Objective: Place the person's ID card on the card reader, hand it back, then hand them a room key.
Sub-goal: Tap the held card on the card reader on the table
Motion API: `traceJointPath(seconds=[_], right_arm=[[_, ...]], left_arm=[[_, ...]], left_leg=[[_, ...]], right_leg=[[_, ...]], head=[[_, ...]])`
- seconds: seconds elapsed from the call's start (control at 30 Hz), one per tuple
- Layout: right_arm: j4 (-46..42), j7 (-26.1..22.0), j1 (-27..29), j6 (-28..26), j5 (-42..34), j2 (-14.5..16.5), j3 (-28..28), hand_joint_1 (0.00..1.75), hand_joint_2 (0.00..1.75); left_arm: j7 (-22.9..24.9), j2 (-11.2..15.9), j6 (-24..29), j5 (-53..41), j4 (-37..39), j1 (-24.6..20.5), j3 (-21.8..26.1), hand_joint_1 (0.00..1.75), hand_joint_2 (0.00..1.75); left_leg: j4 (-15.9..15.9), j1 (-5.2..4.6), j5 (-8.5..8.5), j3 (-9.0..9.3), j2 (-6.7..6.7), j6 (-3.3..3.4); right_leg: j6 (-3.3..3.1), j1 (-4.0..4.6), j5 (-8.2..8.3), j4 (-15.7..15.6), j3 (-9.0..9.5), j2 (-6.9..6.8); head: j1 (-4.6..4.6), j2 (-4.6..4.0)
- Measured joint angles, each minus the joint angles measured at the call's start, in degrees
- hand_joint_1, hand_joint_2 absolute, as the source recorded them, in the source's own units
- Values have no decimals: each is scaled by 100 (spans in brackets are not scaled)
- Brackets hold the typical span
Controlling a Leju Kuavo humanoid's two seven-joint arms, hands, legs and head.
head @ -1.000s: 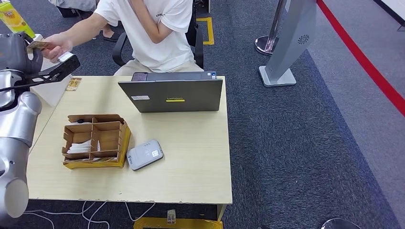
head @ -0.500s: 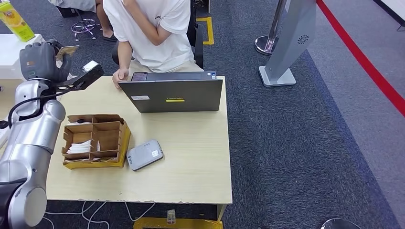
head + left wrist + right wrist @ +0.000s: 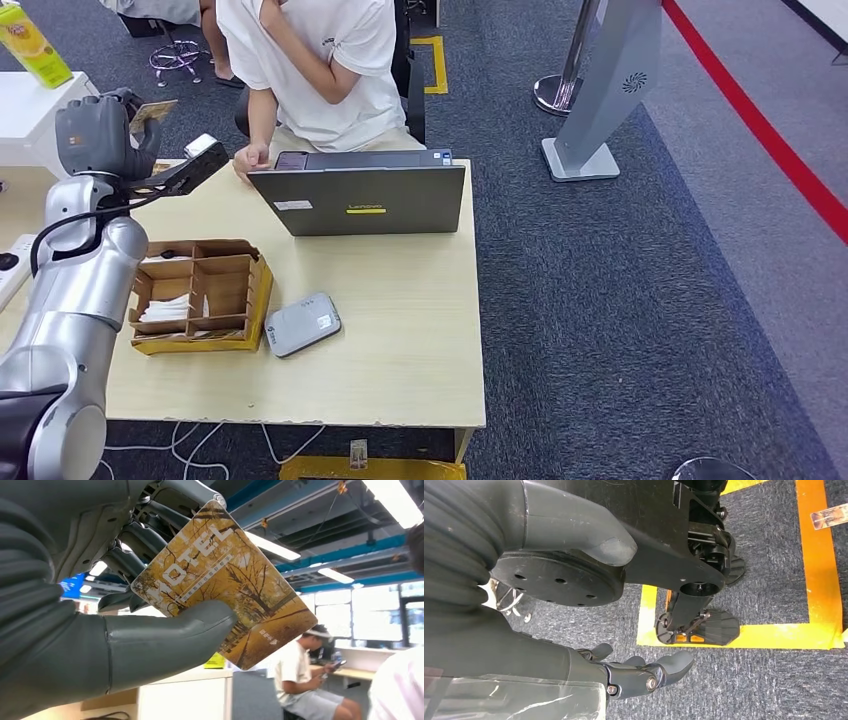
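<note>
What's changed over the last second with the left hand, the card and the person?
The left hand took the yellow tree-printed hotel card from the person and swung it back over the table edge. The person's hand withdrew and now rests beside the grey laptop. The wooden divided box and grey card reader stayed put.

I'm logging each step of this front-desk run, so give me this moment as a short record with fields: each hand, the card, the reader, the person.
left hand: raised beside the table's far left corner, pinching a card
card: yellow autumn-tree print, lettering "MOTEL", held between thumb and fingers
right hand: hanging low over carpet, holding nothing, fingers loosely apart
card reader: grey, lying on the table, nothing on it
organizer box: beside the reader, white cards in one compartment
person: seated behind the laptop, one hand on the table edge
</note>
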Motion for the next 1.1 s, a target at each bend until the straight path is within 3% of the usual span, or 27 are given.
traceJointPath(seconds=[0.07, 0.27, 0.5, 0.83, 1.1], right_arm=[[0, -41, 21, -5, -24, 0, -19, 0, 175], [2, -116, 110, -42, -116, 2, -159, 0, 175], [5, -163, 141, -129, -230, 11, -364, 0, 175], [7, -172, 178, -198, -318, 25, -589, 0, 175], [7, -160, 186, -207, -295, 36, -621, 0, 175]], left_arm=[[-46, -45, -37, 107, -504, 366, -78, 175, 175], [251, -172, -679, -21, -2741, 2085, -759, 175, 175], [640, -187, -1407, -378, -4213, 3170, -1660, 175, 175], [767, -34, -1514, -472, -5032, 4042, -2172, 175, 175], [1065, 36, -1852, -514, -5106, 4236, -2242, 175, 175]], left_leg=[[0, -1, -1, 0, 0, 0], [-1, -3, -12, -8, 1, 0], [0, -6, -15, -11, 2, 2], [-4, -4, -14, -11, 1, 1], [-4, -3, -14, -11, 1, 1]], right_leg=[[1, -2, -1, -1, 0, 1], [3, -3, -5, -11, -5, 3], [3, -1, -4, -12, -8, 2], [0, 2, -7, -8, -10, 1], [-1, 1, -7, -8, -8, -2]], head=[[1, 0], [1, 0], [4, 0], [3, 0], [2, 0]])
